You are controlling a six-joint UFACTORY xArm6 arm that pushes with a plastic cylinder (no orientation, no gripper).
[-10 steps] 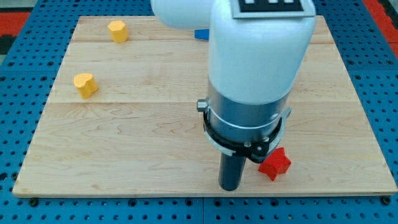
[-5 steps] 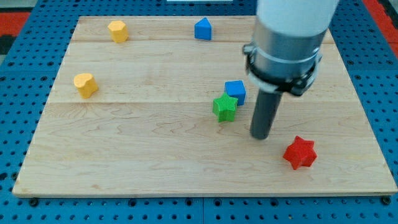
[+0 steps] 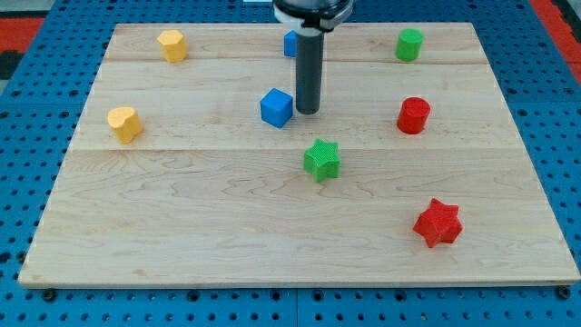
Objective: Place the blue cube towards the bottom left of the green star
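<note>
The blue cube [image 3: 276, 107] sits on the wooden board [image 3: 182, 218], above and to the left of the green star [image 3: 321, 159]. My tip [image 3: 308, 111] rests on the board right beside the cube's right side, touching or nearly touching it. The rod rises straight up to the view's top. The star lies below and slightly right of the tip, apart from both the tip and the cube.
A second blue block [image 3: 290, 44] stands behind the rod at the top. A green cylinder [image 3: 409, 44] and a red cylinder [image 3: 413, 115] are at the right. A red star [image 3: 438, 222] lies bottom right. Two yellow blocks [image 3: 172, 44] [image 3: 124, 123] are at the left.
The arm swung from the board's bottom right up to the top middle. The blue cube slid left and up, from the star's upper right to its upper left. The star shifted slightly left.
</note>
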